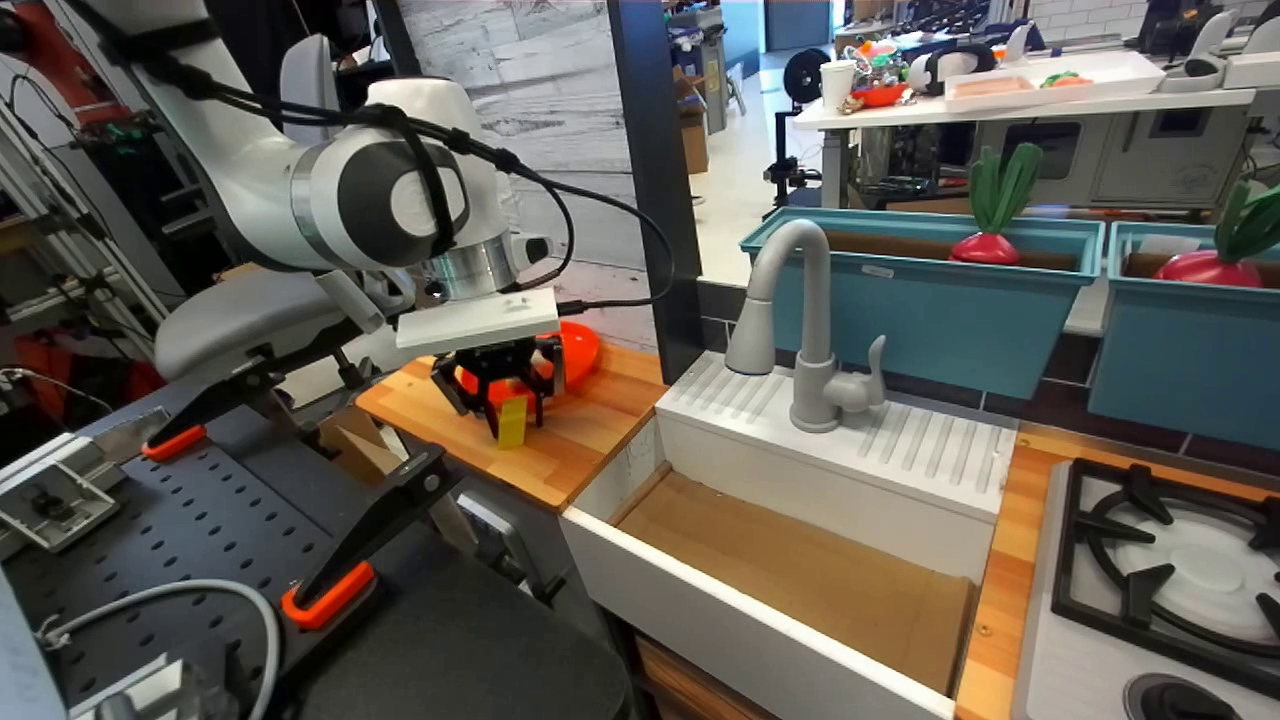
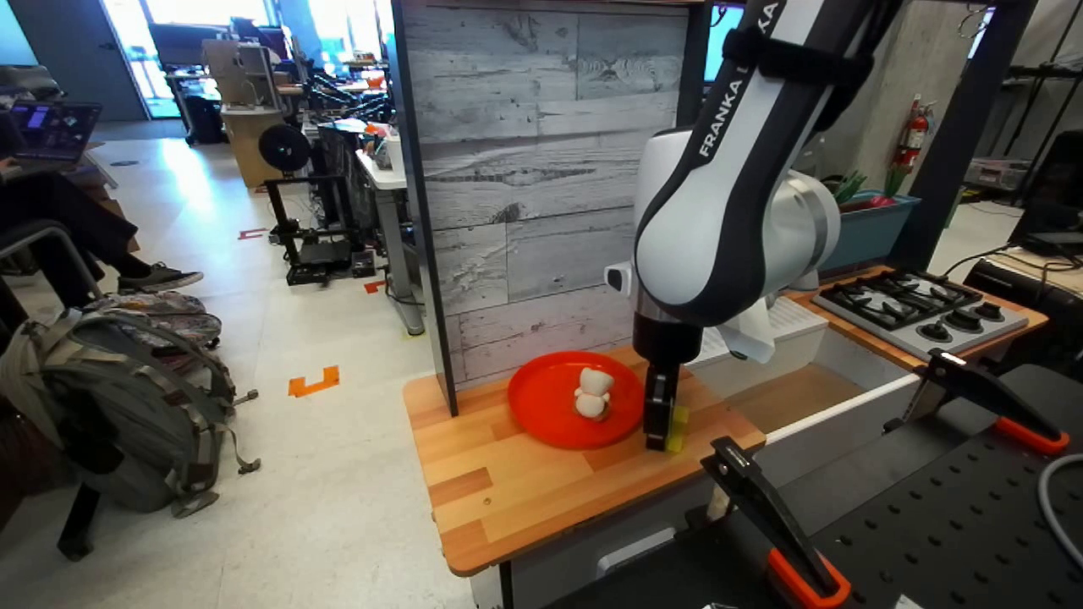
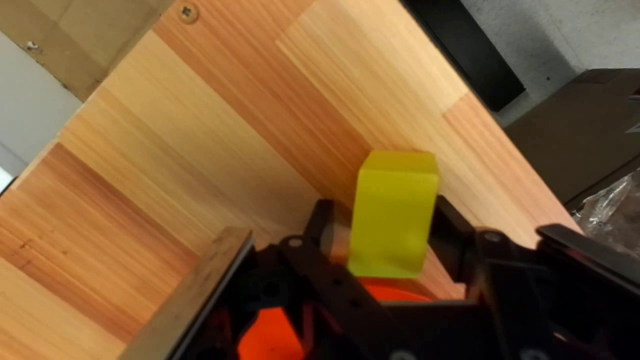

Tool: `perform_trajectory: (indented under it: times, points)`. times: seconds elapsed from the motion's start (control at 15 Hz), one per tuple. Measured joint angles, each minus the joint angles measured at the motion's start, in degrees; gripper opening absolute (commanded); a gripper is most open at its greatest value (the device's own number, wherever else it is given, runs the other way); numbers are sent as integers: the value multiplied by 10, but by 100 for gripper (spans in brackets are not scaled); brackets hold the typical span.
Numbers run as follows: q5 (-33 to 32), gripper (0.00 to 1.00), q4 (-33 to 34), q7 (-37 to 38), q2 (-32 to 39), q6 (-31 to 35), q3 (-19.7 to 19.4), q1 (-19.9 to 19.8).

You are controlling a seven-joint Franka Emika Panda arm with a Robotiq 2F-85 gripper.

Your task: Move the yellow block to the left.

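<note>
Grey cable (image 1: 200, 585) curved across the near left of an exterior view, over a black perforated tabletop (image 1: 240, 520). On that tabletop sat a black clamp (image 1: 385, 520) with an orange end, and a second clamp (image 1: 212, 403) lay farther to the left. At the near right was a gas cooktop (image 1: 1045, 640); left of it came a white sink (image 1: 720, 640) with a brown bottom.

Left of the sink, the wooden countertop (image 1: 610, 430) held the yellow block (image 1: 512, 422), upright and close to the near edge. The black Robotiq gripper (image 1: 517, 424) hung low there, its fingers (image 3: 450, 235) apart, one to each side of the block in the wrist view. Toward the sink a gap showed between finger and block; on the opposite side I could not tell whether they touched. Above, the Franka Panda arm (image 1: 250, 210) extended from the left.

Just past the block, in both exterior views, an orange-red plate (image 2: 541, 406) lay on the countertop. A small whitish bear-shaped figure (image 2: 594, 393) rested on it.

Farther back, a grey gooseneck faucet (image 1: 815, 330) rose behind the sink, and a wood-patterned panel (image 1: 560, 120) stood behind the plate. Beyond were two teal planters (image 1: 900, 310), each with a red radish (image 1: 985, 250). Farther still, a white table (image 1: 1000, 110) bore a white cup (image 1: 838, 85).
</note>
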Motion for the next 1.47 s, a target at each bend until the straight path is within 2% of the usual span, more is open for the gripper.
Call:
perform_trajectory:
  times: [0.13, 0.53, 0.8, 1.2, 1.47]
  points:
    - [-2, 10, -2, 1, -2, 0, 2, 0]
    - [-4, 9, -15, 5, -8, 14, 2, -5]
    - [-4, 9, -61, 13, -28, 52, 4, -7]
    - [-12, 9, -143, 35, -113, 79, 20, -5]
    - [-12, 9, -154, 50, -157, 75, 53, -5]
